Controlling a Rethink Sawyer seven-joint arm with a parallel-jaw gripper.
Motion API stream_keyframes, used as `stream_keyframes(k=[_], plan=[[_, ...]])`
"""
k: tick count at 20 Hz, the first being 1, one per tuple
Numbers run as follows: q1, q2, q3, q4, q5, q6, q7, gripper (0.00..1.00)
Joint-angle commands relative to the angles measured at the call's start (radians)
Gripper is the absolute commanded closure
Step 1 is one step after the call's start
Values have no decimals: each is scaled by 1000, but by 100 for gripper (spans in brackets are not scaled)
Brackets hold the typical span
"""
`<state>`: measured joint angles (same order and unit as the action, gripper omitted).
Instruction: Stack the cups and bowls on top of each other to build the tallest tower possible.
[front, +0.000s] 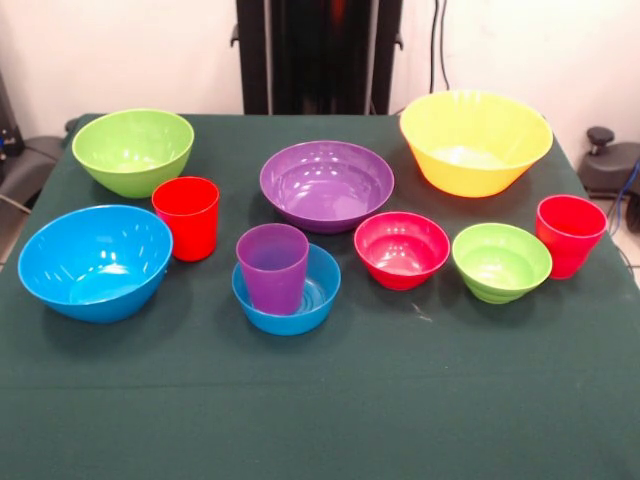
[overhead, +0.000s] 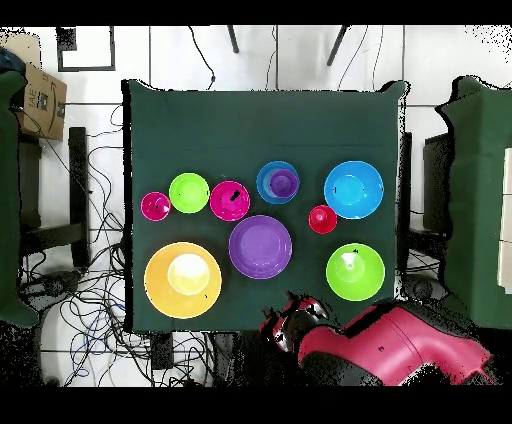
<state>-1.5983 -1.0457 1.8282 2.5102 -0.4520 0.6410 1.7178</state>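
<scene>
Inside small blue bowl, purple cup (upright)

Green-clothed table, white wall, tiled floor w/ cables

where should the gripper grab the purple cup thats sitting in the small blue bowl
Take the purple cup by its rim, coming straight down from above. It stands upright and open-mouthed inside the small blue bowl, whose wall hides its base, so a low side grip looks blocked. One finger inside and one outside the lip should probably hold it.
</scene>
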Motion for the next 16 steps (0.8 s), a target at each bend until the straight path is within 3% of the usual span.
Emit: stream_keyframes(k=[1,10,13,16], plan=[[128,55,-178,88,-147,-100,63,0],[322,91,-455,2,-317,-196,163,0],[349,92,-490,-18,-305,-230,162,0],[322,77,-476,-5,-248,-236,125,0]])
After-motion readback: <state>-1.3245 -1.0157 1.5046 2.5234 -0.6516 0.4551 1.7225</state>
